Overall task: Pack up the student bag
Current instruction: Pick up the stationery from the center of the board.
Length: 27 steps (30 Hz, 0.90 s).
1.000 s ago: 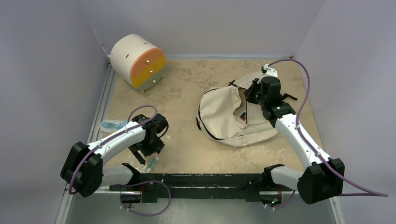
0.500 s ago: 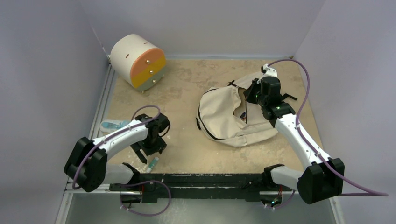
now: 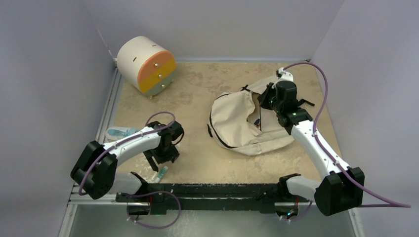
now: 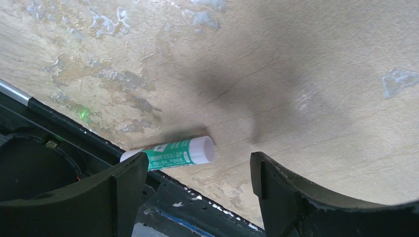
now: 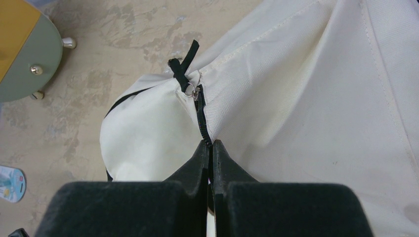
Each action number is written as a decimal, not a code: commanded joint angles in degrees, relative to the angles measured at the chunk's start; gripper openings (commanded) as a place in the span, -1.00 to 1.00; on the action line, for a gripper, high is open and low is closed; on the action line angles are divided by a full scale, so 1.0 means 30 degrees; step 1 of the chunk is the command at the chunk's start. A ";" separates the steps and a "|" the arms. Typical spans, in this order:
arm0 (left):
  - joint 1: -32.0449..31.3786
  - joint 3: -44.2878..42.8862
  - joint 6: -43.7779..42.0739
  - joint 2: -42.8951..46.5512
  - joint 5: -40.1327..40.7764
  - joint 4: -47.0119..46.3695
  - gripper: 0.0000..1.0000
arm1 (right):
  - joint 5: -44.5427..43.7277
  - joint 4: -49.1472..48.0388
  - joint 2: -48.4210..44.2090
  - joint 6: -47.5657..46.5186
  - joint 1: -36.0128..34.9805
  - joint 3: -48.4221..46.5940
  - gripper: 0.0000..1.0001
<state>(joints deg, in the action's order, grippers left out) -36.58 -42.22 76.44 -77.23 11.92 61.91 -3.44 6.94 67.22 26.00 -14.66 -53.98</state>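
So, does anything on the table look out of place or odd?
Only the glue stick: it lies on its side at the table's near edge, beside the black base rail, far from the student bag. Nothing looks spilled or damaged.

You lose one end of the glue stick (image 4: 173,154) behind a finger (image 4: 123,192) of the left gripper (image 4: 198,162), and its label print is too small to read. In the right wrist view the student bag (image 5: 306,98) runs off the right edge. Its zipper (image 5: 201,118) vanishes between the pressed-together fingers of the right gripper (image 5: 211,145). The left edge crops the drawer unit (image 5: 24,54) and a pale blue packet (image 5: 10,183).
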 commanded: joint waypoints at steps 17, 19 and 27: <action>-0.0960 0.0796 -0.0803 -0.0469 -0.0412 -0.1664 0.32 | 0.0663 -0.1319 -0.0379 0.0414 -0.0064 -0.0436 -1.00; -0.0970 0.0851 -0.0770 -0.0528 -0.0500 -0.1712 0.31 | 0.0702 -0.1305 -0.0355 0.0414 -0.0058 -0.0460 -1.00; -0.1000 0.0018 -0.0450 -0.0448 -0.0221 -0.1115 0.31 | 0.0711 -0.1340 -0.0388 0.0389 -0.0066 -0.0378 -1.00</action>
<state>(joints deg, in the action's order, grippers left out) -39.16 -40.38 75.20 -78.78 10.63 57.41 -3.42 6.94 67.22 26.15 -14.66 -53.98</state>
